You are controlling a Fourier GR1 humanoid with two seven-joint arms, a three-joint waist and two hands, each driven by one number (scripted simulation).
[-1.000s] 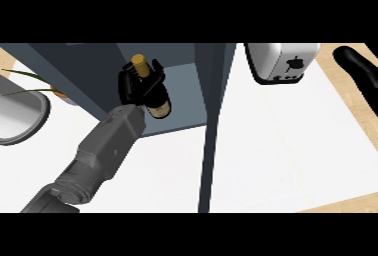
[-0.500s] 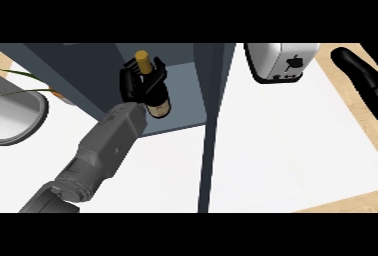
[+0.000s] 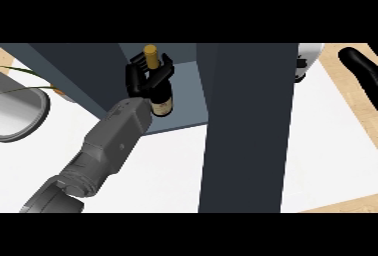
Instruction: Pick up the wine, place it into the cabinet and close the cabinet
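Left arm: my grey forearm is rising from the lower left edge and slanting up and to the right, toward the cabinet (image 3: 181, 107) opening.
Left hand (image 3: 140, 80): my black fingers are curling around the wine bottle (image 3: 161, 102), clamping it at the neck and shoulder.
Wine bottle: it is standing close to upright in my grasp, gold cap on top and pale label facing out, inside the cabinet's open compartment.
Cabinet door (image 3: 240, 130): a dark panel is standing open, running down the middle of the view, just right of the bottle.
Right hand (image 3: 362, 67): it is resting at the upper right edge, fingers straight.
Pot (image 3: 18, 117): a grey round vessel is sitting at the left edge.
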